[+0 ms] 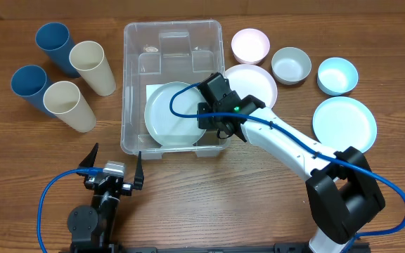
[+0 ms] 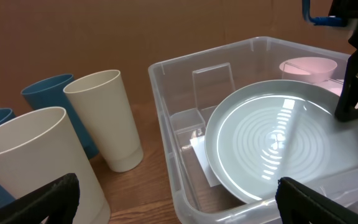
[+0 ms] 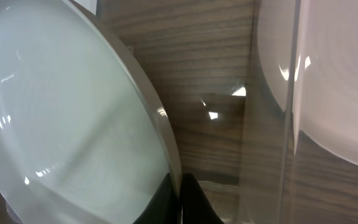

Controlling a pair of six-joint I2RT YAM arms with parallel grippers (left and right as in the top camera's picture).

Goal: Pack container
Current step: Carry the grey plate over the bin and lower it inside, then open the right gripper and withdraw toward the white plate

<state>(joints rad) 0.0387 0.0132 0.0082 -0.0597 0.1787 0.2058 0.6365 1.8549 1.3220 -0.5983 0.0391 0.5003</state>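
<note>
Nearest to the robot, the left tool (image 1: 116,156) is seen above the wooden counter (image 1: 209,197), just in front of the near left corner of the container (image 1: 127,84). Its fingers are spread wide and nothing is held between them.

The container is placed on the counter in the middle of the scene, a little to the left. A pale green plate (image 1: 169,116) is found inside it, in the near half, over a white label (image 1: 153,91) on the base. In the left wrist view the plate appears tilted, with the side toward the right tool raised. The right tool (image 1: 211,125) is reached over the right wall of the container, and its fingers are clenched on the rim of this plate, as is shown in the right wrist view.

Just beside the right wall, a white plate (image 1: 257,81) is lying on the counter, partly covered by the right arm. A light blue plate (image 1: 344,121) is seen well apart to the right.

To the left of the container, two cream cups (image 1: 67,104) and two blue cups (image 1: 53,43) are standing upright, close together.

Farthest away, to the right, three bowls are set in a row: a pink bowl (image 1: 250,44), a grey bowl (image 1: 291,65) and a light blue bowl (image 1: 337,74).
</note>
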